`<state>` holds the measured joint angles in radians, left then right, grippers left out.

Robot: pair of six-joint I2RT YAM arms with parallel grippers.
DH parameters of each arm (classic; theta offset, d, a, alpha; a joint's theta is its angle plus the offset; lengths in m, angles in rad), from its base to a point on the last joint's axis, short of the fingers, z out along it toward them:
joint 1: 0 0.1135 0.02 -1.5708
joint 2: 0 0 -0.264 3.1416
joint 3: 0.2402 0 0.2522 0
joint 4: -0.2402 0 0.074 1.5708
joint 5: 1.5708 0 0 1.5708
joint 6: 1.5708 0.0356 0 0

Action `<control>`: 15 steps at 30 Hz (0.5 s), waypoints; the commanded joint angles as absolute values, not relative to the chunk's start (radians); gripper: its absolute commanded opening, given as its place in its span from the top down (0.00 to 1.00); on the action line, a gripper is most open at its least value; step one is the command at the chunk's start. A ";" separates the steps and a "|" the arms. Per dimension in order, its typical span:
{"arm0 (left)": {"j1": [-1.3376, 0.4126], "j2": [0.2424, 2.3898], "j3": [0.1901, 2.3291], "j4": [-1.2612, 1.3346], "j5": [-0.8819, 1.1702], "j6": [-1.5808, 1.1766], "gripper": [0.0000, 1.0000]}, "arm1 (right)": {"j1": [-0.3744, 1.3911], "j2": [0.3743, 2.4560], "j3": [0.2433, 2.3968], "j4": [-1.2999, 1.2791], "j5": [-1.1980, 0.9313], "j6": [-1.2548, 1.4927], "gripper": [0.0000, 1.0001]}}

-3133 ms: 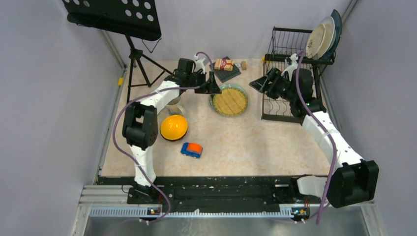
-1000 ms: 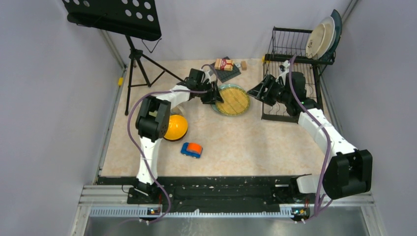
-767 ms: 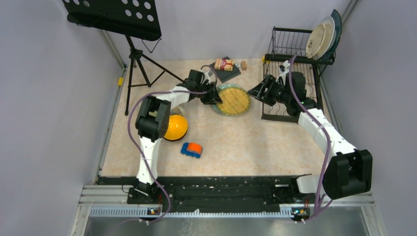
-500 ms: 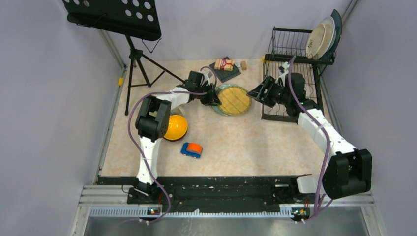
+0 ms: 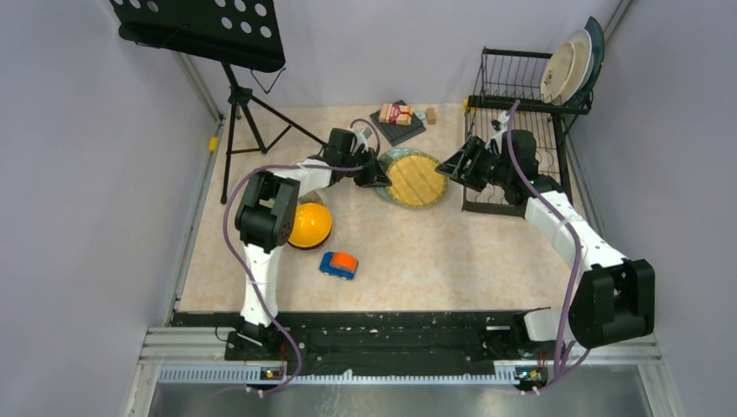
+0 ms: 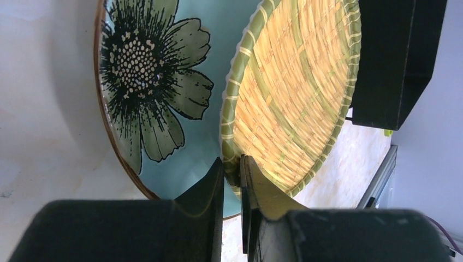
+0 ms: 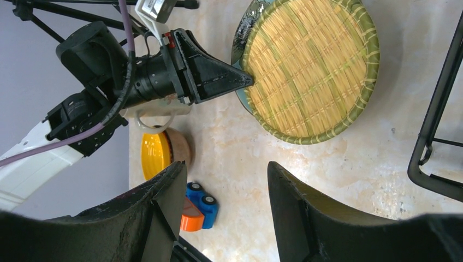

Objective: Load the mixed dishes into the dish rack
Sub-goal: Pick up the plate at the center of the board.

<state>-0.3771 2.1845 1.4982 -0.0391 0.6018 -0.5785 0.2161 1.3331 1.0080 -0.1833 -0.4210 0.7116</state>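
My left gripper (image 6: 232,164) is shut on the near rim of the yellowish woven round plate (image 6: 295,93), which tilts up off the mint-green flower plate (image 6: 158,93) under it. From above, the woven plate (image 5: 415,178) sits mid-table with the left gripper (image 5: 380,176) at its left edge. My right gripper (image 5: 452,165) hangs open just right of it, holding nothing. The dish rack (image 5: 521,130) stands at the back right, with a cream plate (image 5: 565,65) and a dark teal plate (image 5: 595,52) upright in its upper tier. An orange-yellow bowl (image 5: 307,224) lies face up at the left.
A small blue-and-orange toy car (image 5: 339,264) lies in front of the bowl. A packet on a dark mat (image 5: 398,117) sits at the back. A black music stand on a tripod (image 5: 235,95) occupies the back left. A beige mug (image 7: 177,147) stands beside the bowl.
The left gripper has closed on the woven plate's rim, and the plate has tilted and shifted a little to the right. The right gripper has moved lower.
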 commanded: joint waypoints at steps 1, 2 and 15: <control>-0.373 2.110 1.454 0.091 0.660 -0.584 1.00 | 0.229 1.338 1.009 -0.174 -0.425 0.713 0.43; -0.373 2.108 1.442 0.126 0.683 -0.593 1.00 | 0.229 1.339 1.008 -0.173 -0.425 0.714 0.43; -0.365 2.063 1.387 0.230 0.709 -0.627 1.00 | 0.228 1.348 1.005 -0.183 -0.417 0.715 0.43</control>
